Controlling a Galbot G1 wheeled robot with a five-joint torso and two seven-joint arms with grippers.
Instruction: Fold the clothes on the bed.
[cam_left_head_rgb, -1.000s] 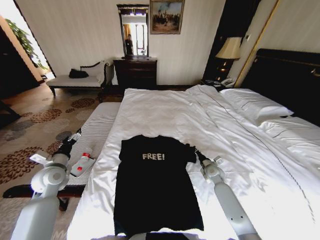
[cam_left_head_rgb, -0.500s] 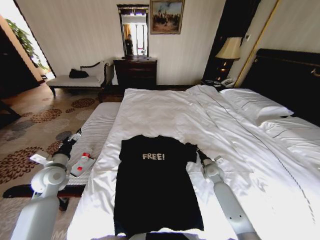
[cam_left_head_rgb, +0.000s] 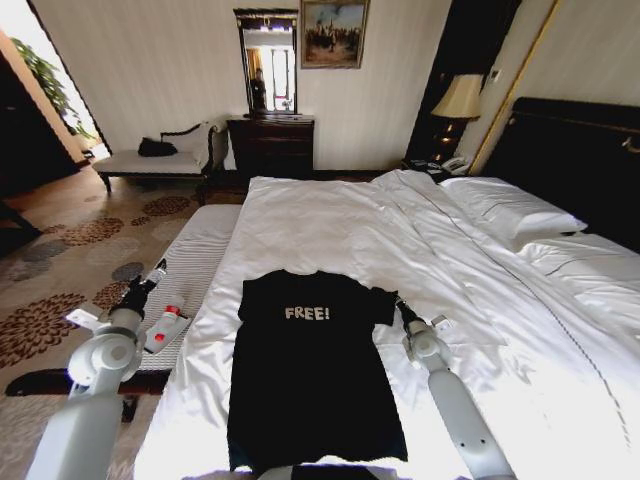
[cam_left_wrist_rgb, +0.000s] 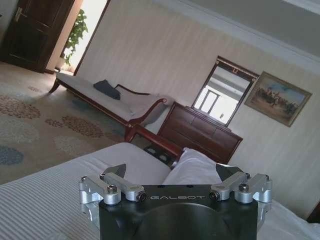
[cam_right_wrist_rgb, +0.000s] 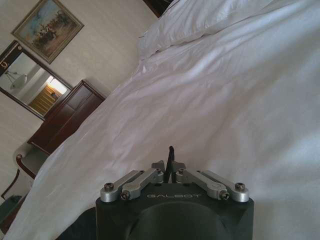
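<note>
Pinching the T-shirt (cam_left_head_rgb: 310, 370) sleeve, right gripper (cam_left_head_rgb: 401, 306) clamped on cloth
Shirt lies unfolded near bed (cam_left_head_rgb: 420, 230) foot edge; left gripper (cam_left_head_rgb: 148, 277) spread wide, idle

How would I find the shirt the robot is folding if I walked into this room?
Look at the big bed with the rumpled white duvet. Near its foot, the T-shirt lies flat, and the right gripper pinches its sleeve edge. It is the one black thing on the white bedding, with white "FREE!" lettering across the chest.

Black tee (cam_left_head_rgb: 310, 380) ("FREE!" up) flat on white bed (cam_left_head_rgb: 470, 260)
</note>
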